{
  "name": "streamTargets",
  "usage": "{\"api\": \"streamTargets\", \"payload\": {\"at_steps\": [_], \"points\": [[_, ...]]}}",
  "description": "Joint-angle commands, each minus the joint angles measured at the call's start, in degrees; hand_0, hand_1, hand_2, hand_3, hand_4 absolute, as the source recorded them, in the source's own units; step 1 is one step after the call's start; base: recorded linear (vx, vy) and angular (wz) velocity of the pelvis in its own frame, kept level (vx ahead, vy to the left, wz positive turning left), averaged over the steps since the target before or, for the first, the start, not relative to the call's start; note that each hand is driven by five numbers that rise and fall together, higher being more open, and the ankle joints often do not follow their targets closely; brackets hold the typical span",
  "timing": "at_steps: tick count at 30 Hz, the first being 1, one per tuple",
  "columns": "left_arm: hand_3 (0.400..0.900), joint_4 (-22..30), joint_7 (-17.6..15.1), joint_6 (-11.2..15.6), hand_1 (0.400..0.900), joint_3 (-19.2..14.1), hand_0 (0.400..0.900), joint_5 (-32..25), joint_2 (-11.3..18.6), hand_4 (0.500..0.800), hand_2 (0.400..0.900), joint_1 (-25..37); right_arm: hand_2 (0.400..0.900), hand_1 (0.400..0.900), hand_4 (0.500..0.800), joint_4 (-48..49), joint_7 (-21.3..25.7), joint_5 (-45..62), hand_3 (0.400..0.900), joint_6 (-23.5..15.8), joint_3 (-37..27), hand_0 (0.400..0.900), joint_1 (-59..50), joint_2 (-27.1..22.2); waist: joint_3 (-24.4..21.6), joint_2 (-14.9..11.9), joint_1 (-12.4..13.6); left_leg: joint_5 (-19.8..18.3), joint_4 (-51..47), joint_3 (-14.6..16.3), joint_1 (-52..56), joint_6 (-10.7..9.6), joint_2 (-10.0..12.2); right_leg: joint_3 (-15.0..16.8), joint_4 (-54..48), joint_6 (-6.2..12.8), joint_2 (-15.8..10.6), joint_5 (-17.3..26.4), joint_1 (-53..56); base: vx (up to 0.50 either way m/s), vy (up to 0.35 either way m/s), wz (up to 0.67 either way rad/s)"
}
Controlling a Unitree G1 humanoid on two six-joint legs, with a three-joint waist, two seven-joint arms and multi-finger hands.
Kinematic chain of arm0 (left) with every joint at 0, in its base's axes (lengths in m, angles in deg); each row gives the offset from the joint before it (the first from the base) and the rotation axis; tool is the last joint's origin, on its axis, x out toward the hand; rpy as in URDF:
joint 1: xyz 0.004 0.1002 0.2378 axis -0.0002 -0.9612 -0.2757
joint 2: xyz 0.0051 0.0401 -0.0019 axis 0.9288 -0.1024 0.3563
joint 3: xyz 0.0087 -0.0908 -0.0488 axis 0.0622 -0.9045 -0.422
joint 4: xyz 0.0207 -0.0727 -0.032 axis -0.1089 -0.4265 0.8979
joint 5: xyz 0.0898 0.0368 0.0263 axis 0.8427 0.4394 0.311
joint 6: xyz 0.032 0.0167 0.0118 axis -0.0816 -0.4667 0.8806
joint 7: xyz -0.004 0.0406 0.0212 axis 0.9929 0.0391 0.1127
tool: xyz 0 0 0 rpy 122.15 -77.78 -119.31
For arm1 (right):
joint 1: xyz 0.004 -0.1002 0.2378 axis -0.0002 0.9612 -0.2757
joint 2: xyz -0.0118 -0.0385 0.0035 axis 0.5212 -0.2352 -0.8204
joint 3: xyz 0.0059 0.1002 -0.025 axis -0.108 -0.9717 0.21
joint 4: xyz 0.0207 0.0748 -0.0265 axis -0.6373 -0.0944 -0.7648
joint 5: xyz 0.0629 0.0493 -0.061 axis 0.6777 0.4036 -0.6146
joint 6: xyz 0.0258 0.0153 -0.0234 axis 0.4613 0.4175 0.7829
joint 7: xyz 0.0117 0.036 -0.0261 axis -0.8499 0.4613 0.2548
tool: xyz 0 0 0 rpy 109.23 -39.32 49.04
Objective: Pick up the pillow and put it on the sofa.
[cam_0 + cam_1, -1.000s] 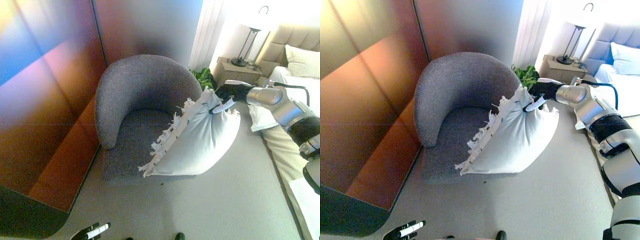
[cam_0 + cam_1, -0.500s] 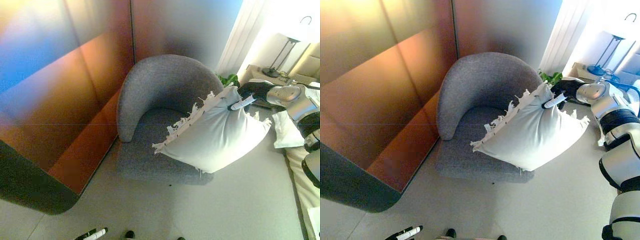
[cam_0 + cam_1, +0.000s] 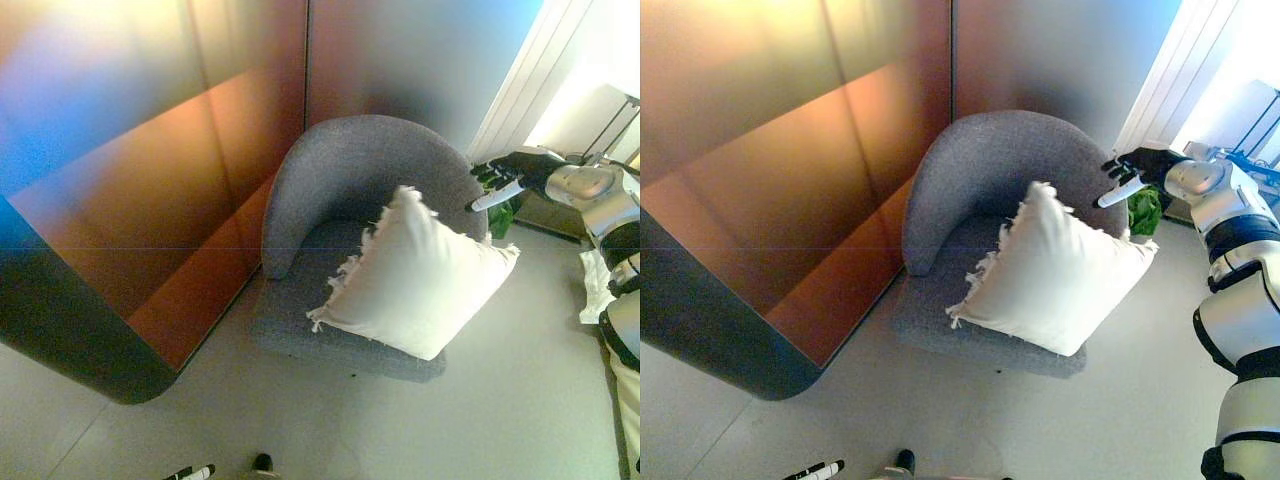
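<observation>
A white pillow point(image 3: 420, 282) with a fringed edge rests tilted on the seat of a grey round armchair point(image 3: 350, 180), leaning over its front right edge. My right hand point(image 3: 505, 178) is above and to the right of the pillow, near the chair's back rim, apart from the pillow, with fingers open and one white-tipped finger pointing down-left. It also shows in the right eye view point(image 3: 1130, 172). My left hand point(image 3: 190, 472) shows only as fingertips at the bottom edge.
A brown wood-panel wall point(image 3: 150, 180) stands left of and behind the chair. A green plant point(image 3: 505, 205) sits behind the chair's right side. A curtain point(image 3: 520, 80) hangs at the right. The light floor point(image 3: 450, 420) spreads in front.
My right hand has let go of the pillow and moved away. The pillow now rests on the chair. The camera has shifted, moving the scene rightwards.
</observation>
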Motion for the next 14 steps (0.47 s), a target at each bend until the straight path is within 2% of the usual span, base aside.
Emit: {"api": "streamTargets", "payload": {"at_steps": [1,8,14], "points": [[0.9,-0.68,0.96,2.49,0.9,3.65,0.9,1.06,4.32,0.8,0.9,0.74,0.9,0.9,0.8,-5.32,4.22,-0.53,0.9,-2.89,0.15,0.9,-15.1,-1.09,-3.07,-1.15,-0.02,0.49,-1.63,2.61,-0.64,-2.56,3.41,0.2,1.85,6.29,-5.94,-4.34,3.27,-0.01,0.0,-0.1],[0.9,-0.5,1.93,1.83,0.9,3.58,0.9,0.92,4.83,0.8,0.9,1.22,0.9,0.9,0.8,-4.56,5.08,0.85,0.9,-3.6,-0.14,0.9,-15.05,-3.04,-3.42,-0.95,-1.16,0.19,-1.4,3.57,0.2,-2.49,3.49,0.77,2.57,6.53,-6.22,-4.28,2.91,-0.02,0.008,-0.11],[0.9,-0.52,2.89,2.55,0.9,3.72,0.9,0.39,4.53,0.8,0.9,1.84,0.9,0.9,0.8,-4.17,4.39,1.31,0.9,-4.06,-1.28,0.9,-14.49,-5.1,-3.8,-0.78,-2.09,-0.31,-1.37,4.16,0.78,-2.38,3.49,1.08,2.69,6.67,-6.44,-4.15,2.68,-0.05,0.012,-0.12]]}}
